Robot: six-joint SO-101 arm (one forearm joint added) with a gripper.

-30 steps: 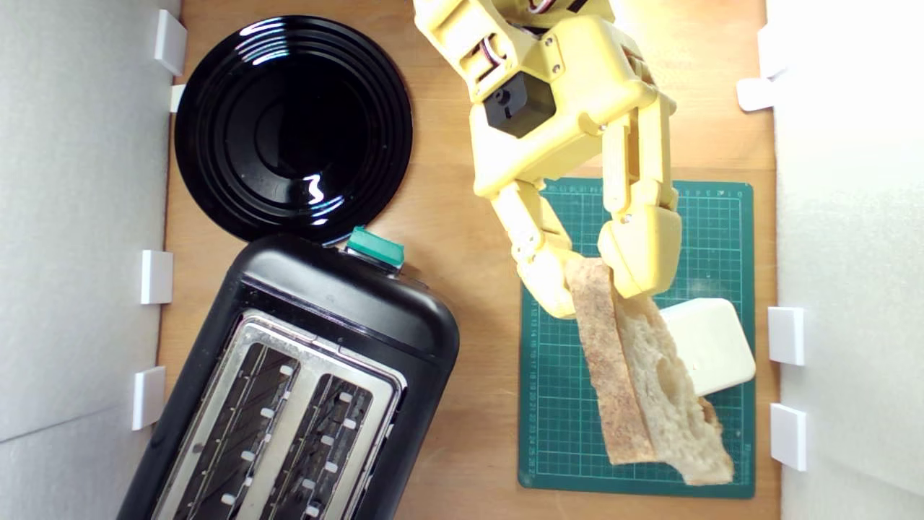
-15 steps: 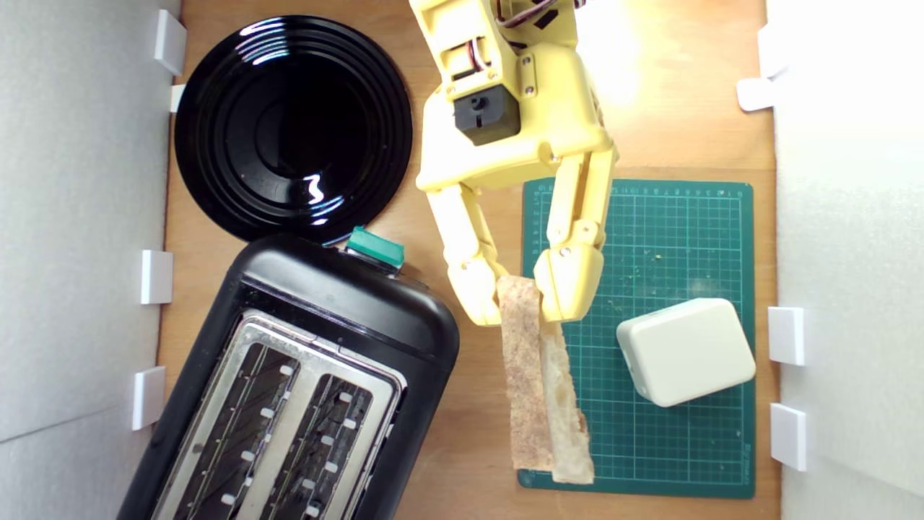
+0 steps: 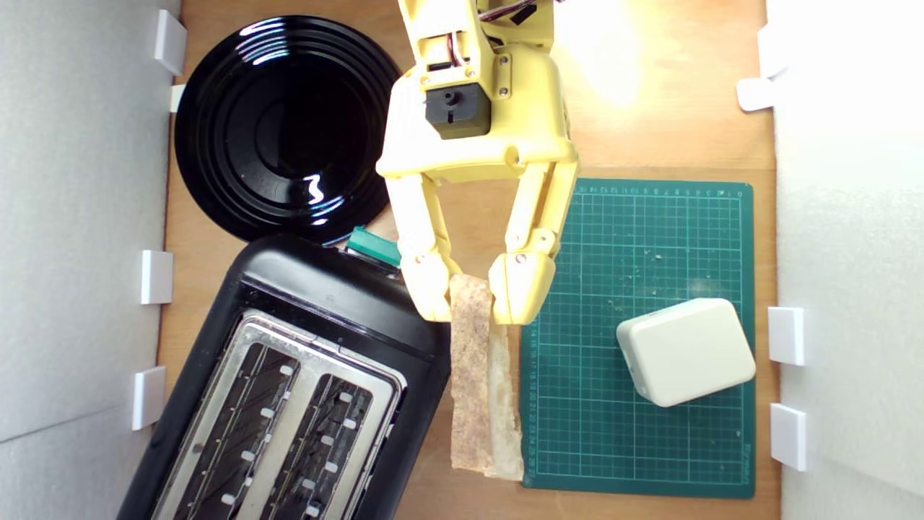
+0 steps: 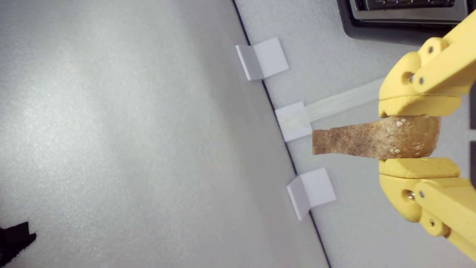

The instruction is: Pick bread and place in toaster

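Lab bench: white foam walls (image 3: pixel 79 217), cutting mat (image 3: pixel 650 238).

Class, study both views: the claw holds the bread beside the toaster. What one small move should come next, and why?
Probably carry the bread a little further toward the exterior view's left. The claw grips its top end, and the slice lies beside the toaster, along its black side wall, not over either open slot. It likely also needs turning, since the slots run at a slant to the bread.

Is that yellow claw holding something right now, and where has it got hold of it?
Yes. The gripper is shut on the bread, pinching one end of the long slice between its two fingers; the rest hangs free.
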